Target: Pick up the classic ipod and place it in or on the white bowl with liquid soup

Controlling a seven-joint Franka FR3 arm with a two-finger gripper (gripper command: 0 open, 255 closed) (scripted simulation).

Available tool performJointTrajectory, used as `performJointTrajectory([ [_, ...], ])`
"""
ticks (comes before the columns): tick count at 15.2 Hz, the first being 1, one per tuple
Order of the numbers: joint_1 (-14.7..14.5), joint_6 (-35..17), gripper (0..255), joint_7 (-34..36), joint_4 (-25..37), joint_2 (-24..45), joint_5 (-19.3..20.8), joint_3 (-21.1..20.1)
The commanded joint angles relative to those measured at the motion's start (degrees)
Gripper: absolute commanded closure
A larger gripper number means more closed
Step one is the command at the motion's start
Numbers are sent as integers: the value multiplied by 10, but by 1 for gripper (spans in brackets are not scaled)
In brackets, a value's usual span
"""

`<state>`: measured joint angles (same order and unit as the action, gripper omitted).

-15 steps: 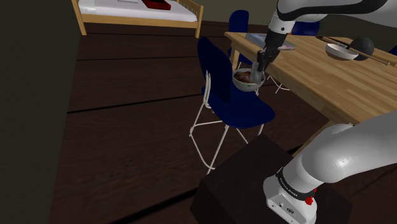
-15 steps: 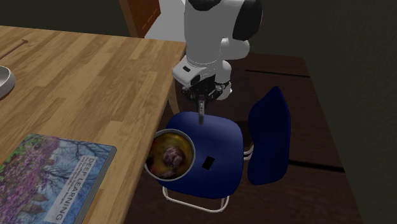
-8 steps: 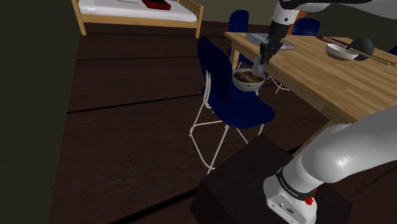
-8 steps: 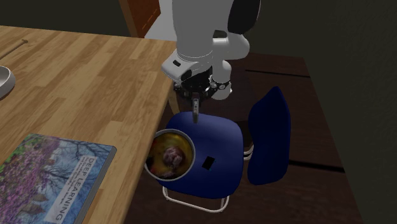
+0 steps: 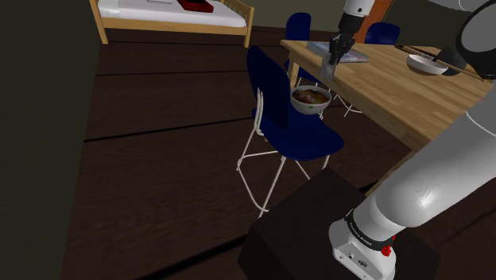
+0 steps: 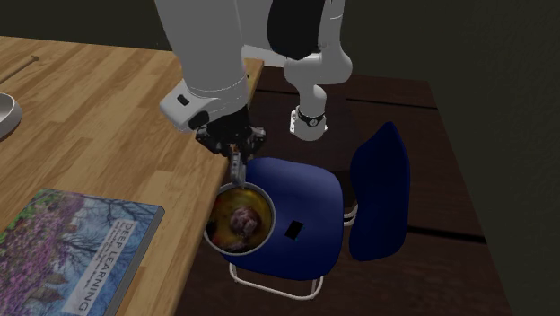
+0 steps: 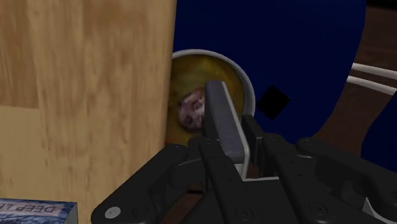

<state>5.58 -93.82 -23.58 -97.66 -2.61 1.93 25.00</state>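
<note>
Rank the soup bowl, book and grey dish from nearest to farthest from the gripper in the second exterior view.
1. Soup bowl: on the chair, just below the gripper and its ipod.
2. Book: on the table, lower left.
3. Grey dish: at the view's left edge.

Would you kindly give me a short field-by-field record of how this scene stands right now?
gripper: shut on the ipod, hanging just over the bowl's rim
ipod: grey slab clasped between the fingers, not yet released
bowl: white rim, yellowish soup, on the chair seat, against the table edge
chair: blue, drawn up to the table
table: light wood
book: lies flat on the table
black square: small, on the seat beside the bowl
</note>
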Motion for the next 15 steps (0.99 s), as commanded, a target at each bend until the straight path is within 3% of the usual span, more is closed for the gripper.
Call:
performJointTrajectory([
  [1,12,12,255,-30,54,46,-19,15],
  [2,16,17,255,-38,71,60,-25,18],
  [15,14,-86,255,-34,-39,51,-21,16],
])
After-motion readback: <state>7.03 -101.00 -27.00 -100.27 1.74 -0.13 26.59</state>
